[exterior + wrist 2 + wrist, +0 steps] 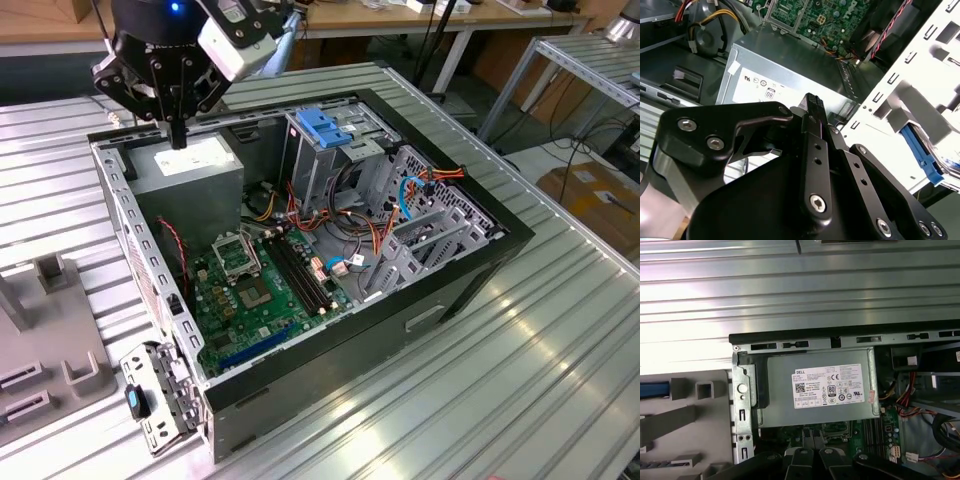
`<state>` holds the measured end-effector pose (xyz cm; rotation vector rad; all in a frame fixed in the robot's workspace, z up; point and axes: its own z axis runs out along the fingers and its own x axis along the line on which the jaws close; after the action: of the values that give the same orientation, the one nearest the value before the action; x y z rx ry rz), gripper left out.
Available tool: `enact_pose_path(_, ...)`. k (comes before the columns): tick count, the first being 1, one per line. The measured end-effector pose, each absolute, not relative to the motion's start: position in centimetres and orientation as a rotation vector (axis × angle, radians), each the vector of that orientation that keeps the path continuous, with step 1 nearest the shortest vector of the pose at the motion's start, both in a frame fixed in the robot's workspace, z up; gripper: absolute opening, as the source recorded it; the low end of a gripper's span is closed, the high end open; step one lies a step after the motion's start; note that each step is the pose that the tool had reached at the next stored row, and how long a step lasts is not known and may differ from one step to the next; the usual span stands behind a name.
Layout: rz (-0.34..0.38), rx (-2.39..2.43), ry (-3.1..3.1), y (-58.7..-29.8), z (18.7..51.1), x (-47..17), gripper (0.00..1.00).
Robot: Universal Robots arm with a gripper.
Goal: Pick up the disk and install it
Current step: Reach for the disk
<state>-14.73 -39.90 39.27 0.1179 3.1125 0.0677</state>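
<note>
Hand (178, 143) points straight down over the power supply (200, 172), pinched narrow, holding nothing.

The exterior view looks obliquely down on the whole computer case (400, 310); both wrist views, past the gripper (810, 442) (812, 102), closely share its power supply (820, 390) (790, 75).

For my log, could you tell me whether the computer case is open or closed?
Open: no side panel covers the computer case, and the exterior view shows its motherboard and power supply exposed.
</note>
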Motion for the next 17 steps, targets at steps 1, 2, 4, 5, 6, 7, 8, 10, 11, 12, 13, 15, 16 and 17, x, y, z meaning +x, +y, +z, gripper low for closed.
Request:
enact_pose_path(1,0.068,0.118,3.112,-39.9,39.3,-14.8,0.11)
enact_pose_path(2,0.068,0.118,3.113,-39.9,39.3,-15.0,0.11)
enact_pose_path(4,0.068,0.118,3.112,-39.9,39.2,-15.4,0.11)
enact_pose_path(5,0.068,0.118,3.113,-39.9,39.2,-15.6,0.11)
enact_pose_path(6,0.068,0.118,3.112,-39.9,39.2,-15.7,0.11)
enact_pose_path(7,0.068,0.118,3.112,-39.9,39.2,-15.8,0.11)
enact_pose_path(8,0.068,0.118,3.112,-39.9,39.2,-15.9,0.11)
enact_pose_path(10,0.068,0.118,3.112,-39.9,39.2,-16.1,0.11)
enact_pose_path(11,0.068,0.118,3.113,-39.9,39.2,-16.2,0.11)
enact_pose_path(12,0.068,0.118,3.112,-39.9,39.2,-16.3,0.11)
enact_pose_path(13,0.068,0.118,3.112,-39.9,39.2,-16.5,0.11)
enact_pose_path(15,0.068,0.118,3.113,-39.9,39.2,-16.6,0.11)
enact_pose_path(16,0.068,0.118,3.112,-39.9,39.2,-16.8,0.11)
enact_pose_path(17,0.068,0.118,3.113,-39.9,39.2,-17.0,0.11)
